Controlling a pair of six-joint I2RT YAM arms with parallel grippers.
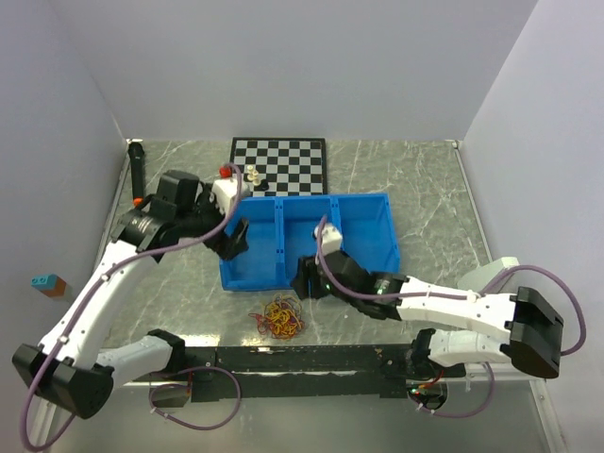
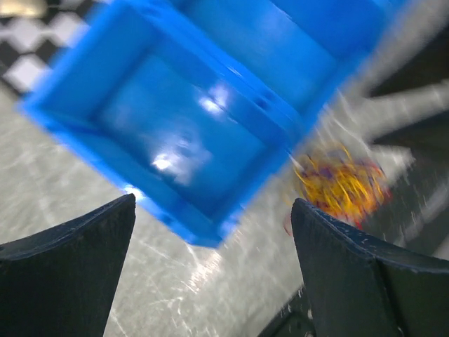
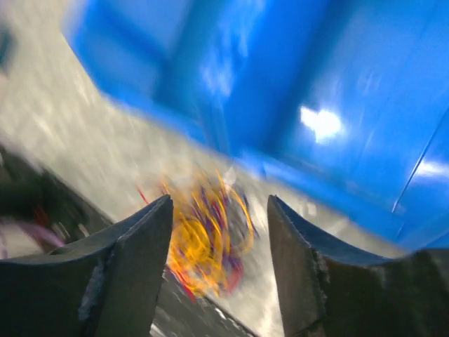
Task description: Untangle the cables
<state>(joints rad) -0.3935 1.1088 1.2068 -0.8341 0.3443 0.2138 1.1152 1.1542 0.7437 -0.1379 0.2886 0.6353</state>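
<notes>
The cables (image 1: 279, 318) lie as one small tangled bunch of thin yellow, red and dark wires on the marble table, just in front of the blue bin (image 1: 389, 247). My right gripper (image 1: 305, 282) hovers just behind and to the right of the bunch, open and empty. In the blurred right wrist view the cables (image 3: 208, 239) show on the table beyond the gap of my right gripper (image 3: 219, 201). My left gripper (image 1: 233, 243) stands wide open over the bin's left front corner. In its view, my left gripper (image 2: 212, 203) holds nothing and the cables (image 2: 342, 184) lie off to the right.
The blue bin (image 2: 70, 133) has three compartments and fills the middle of the table. A chessboard (image 1: 280, 165) lies behind it with small chess pieces (image 1: 253, 176) at its near-left corner. A black rail (image 1: 302, 359) runs along the near edge, close to the cables.
</notes>
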